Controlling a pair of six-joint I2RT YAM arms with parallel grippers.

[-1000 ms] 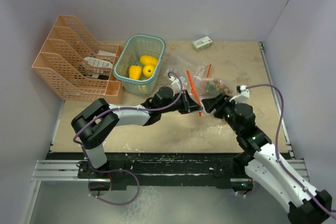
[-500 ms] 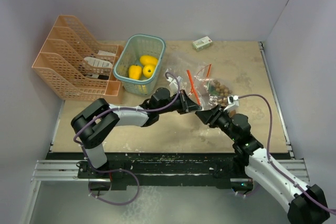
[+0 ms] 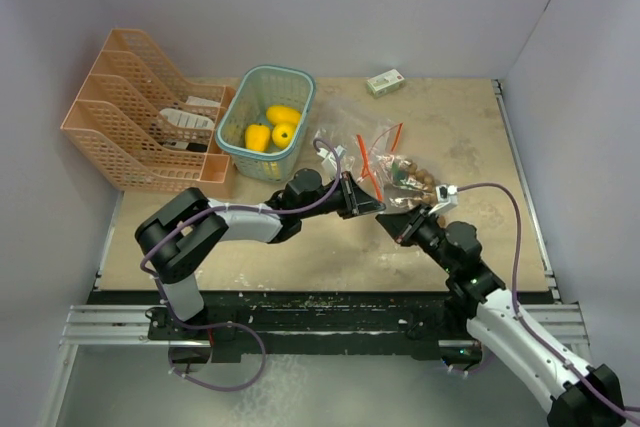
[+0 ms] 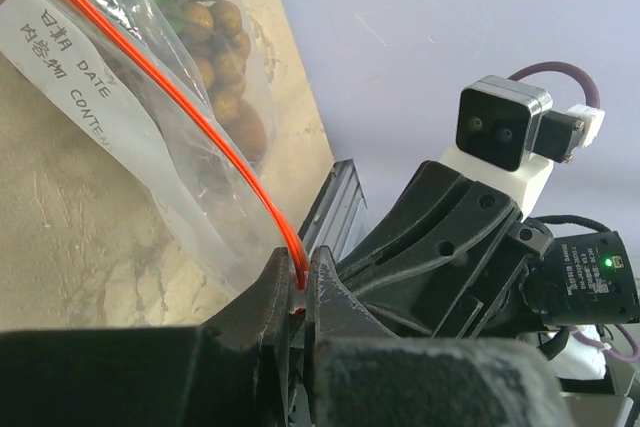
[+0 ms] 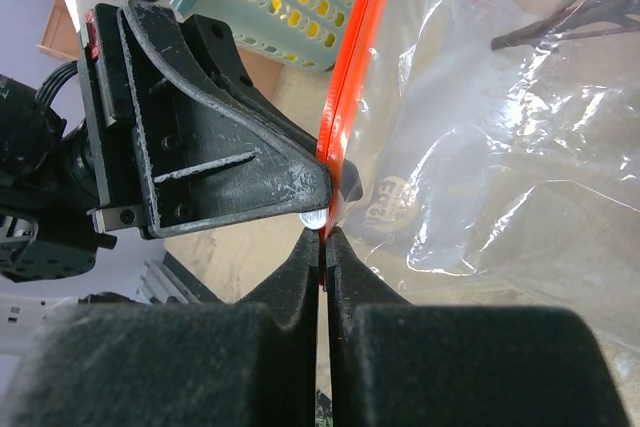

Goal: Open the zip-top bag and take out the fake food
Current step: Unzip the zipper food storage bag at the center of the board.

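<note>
Pinching in from both sides now: the left claw (image 4: 297, 282) is clamping shut on the red zip strip (image 4: 205, 147) of the zip-top bag (image 3: 392, 152), and the right claw (image 5: 322, 239) is gripping that same strip, fully shut, just beside it. The bag is lying mid-way across the table (image 3: 330, 257), toward its right edge, brownish grape cluster (image 4: 205, 37) inside. Film is looking thin, floppy and slippery, so holding the stiffer lips and peeling them apart is seeming wisest
</note>
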